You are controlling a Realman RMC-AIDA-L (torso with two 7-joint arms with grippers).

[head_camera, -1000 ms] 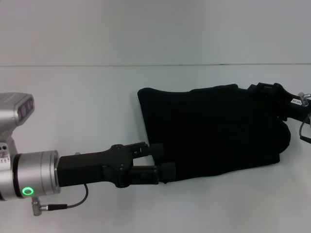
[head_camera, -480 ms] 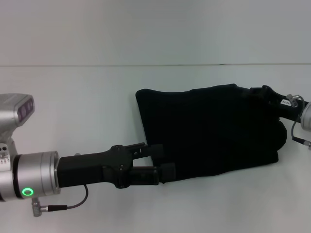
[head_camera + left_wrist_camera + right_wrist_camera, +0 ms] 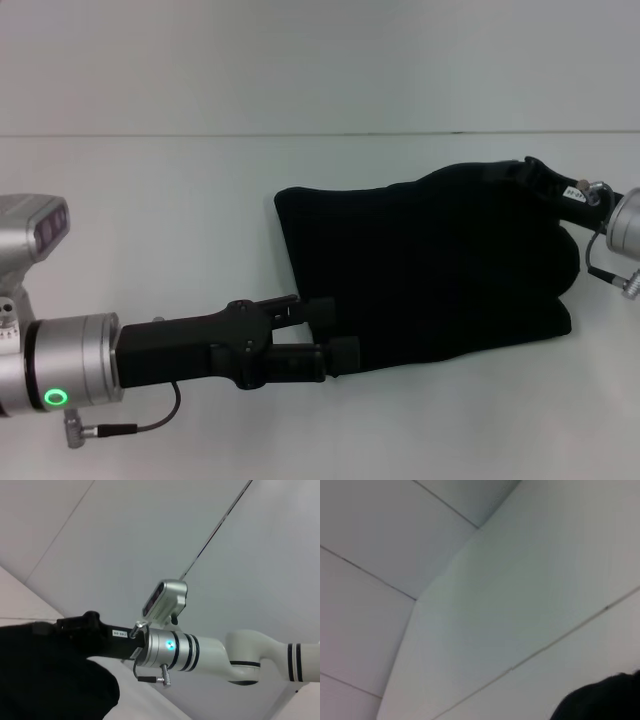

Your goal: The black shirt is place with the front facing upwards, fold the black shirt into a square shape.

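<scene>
The black shirt (image 3: 440, 270) lies folded on the white table (image 3: 150, 220), showing plain black cloth. My right gripper (image 3: 540, 178) is shut on the shirt's far right corner and holds it raised above the rest. The left wrist view shows that gripper (image 3: 80, 629) from the other side, with the black shirt (image 3: 50, 680) bunched below it. My left gripper (image 3: 338, 330) is at the shirt's near left corner, open, with its fingertips over the cloth edge. In the right wrist view only a sliver of the black shirt (image 3: 602, 702) shows in one corner.
The table's far edge (image 3: 200, 134) meets a plain wall. Bare white table lies left of the shirt and along the front. A thin cable (image 3: 150, 420) hangs under my left wrist.
My right gripper has moved left and slightly up with the shirt's corner, and the shirt's left edge has crept a little leftward. The left arm has not moved.
</scene>
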